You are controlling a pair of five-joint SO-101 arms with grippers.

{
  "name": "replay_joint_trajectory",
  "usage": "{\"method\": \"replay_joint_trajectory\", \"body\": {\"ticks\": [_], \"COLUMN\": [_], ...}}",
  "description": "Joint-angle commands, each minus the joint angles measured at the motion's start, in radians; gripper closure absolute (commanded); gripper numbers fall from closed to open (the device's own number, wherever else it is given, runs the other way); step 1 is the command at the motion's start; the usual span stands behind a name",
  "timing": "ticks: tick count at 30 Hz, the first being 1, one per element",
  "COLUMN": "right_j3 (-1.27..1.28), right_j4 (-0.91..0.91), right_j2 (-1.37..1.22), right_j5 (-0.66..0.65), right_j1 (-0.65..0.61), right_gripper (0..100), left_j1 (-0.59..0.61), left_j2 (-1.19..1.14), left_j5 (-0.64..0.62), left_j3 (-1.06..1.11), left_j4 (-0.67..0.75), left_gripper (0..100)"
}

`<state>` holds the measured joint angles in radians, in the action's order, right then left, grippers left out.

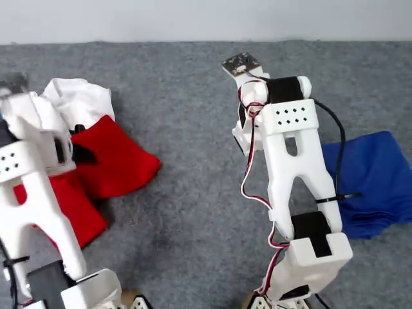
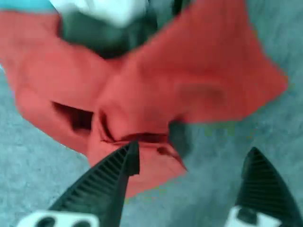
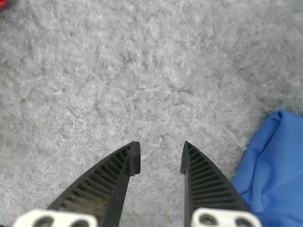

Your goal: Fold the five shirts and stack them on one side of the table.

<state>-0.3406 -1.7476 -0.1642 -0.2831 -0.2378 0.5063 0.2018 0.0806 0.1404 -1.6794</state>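
Observation:
A crumpled red shirt lies at the left of the grey carpeted table, with a white shirt bunched behind it. My left gripper hovers open just above the red shirt; nothing is between its fingers. A dark garment and the white shirt lie beyond the red one. A folded blue shirt rests at the right edge. My right gripper stands open over bare carpet, with the blue shirt beside it and untouched.
The right arm stretches up the middle right of the table, partly over the blue shirt. Grey carpet lies bare between the two arms and along the back. A pale wall borders the far edge.

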Motion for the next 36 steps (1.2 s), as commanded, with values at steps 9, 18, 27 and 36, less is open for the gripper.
{"method": "replay_joint_trajectory", "body": {"ticks": [9,18,27,36], "right_j3": [0.074,0.077,0.077,0.077], "right_j4": [0.025,0.025,0.025,0.030], "right_j2": [0.051,0.051,0.048,0.044], "right_j5": [-0.012,-0.012,-0.012,-0.011], "right_j1": [-0.004,-0.004,-0.005,-0.010], "right_gripper": [84.3,84.3,84.3,84.3], "left_j1": [0.118,0.118,0.118,-0.002], "left_j2": [0.041,0.043,0.055,0.362], "left_j5": [0.026,0.021,0.021,0.020], "left_j3": [0.094,0.355,0.509,0.237], "left_j4": [0.158,0.439,0.747,0.543], "left_gripper": [66,71,98,99]}}
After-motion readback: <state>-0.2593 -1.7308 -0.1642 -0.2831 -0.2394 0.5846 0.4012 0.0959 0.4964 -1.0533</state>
